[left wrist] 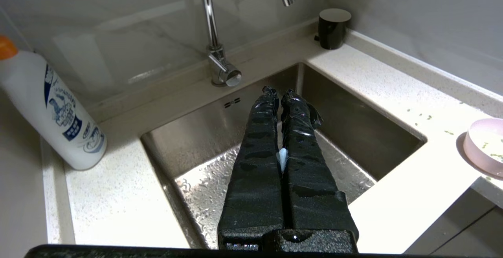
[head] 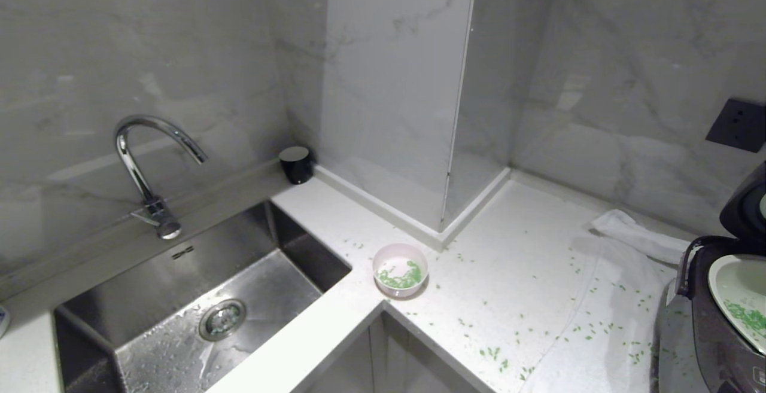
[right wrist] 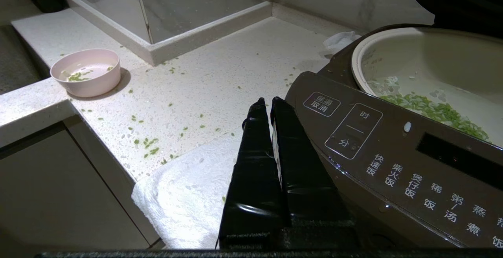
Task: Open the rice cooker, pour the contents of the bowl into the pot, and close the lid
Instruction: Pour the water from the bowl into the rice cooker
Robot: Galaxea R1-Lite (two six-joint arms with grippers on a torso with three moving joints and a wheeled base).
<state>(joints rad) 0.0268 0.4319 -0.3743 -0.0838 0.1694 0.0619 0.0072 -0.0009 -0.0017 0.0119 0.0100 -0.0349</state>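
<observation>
Both pincers were pressed together and pinching nothing. Left pincer [left wrist: 279, 93] hung above the steel sink [left wrist: 204, 140], its wet black fingers pointing toward the faucet [left wrist: 214, 34]. Right pincer [right wrist: 266, 103] hovered just beside the front panel of the rice cooker [right wrist: 393, 160], over a white towel [right wrist: 188, 195] lying on the table [head: 514, 243].

At the right edge of the head view, the rice cooker [head: 712, 345] stood on the towel with its lid [head: 745, 201] raised. Inside it, the pot [right wrist: 428, 57] held a patch of the contents [right wrist: 436, 110], green grains with a few white bits, lying along the side nearest the button panel.

Well apart from the cooker, the bowl [head: 400, 269] sat upright on the table near the inner corner of its front edge, close to the sink. Some green grains remained inside it. More green grains were scattered [head: 494, 352] across the table between the bowl and the cooker, and over the towel.

Farther out, a small black cylindrical container [head: 295, 164] stood in the corner by the marble wall [head: 395, 82]. A white bottle [left wrist: 59, 108] with blue print and an orange cap leaned on the table on the sink's left side. A dark wall socket [head: 737, 124] sat above the cooker.
</observation>
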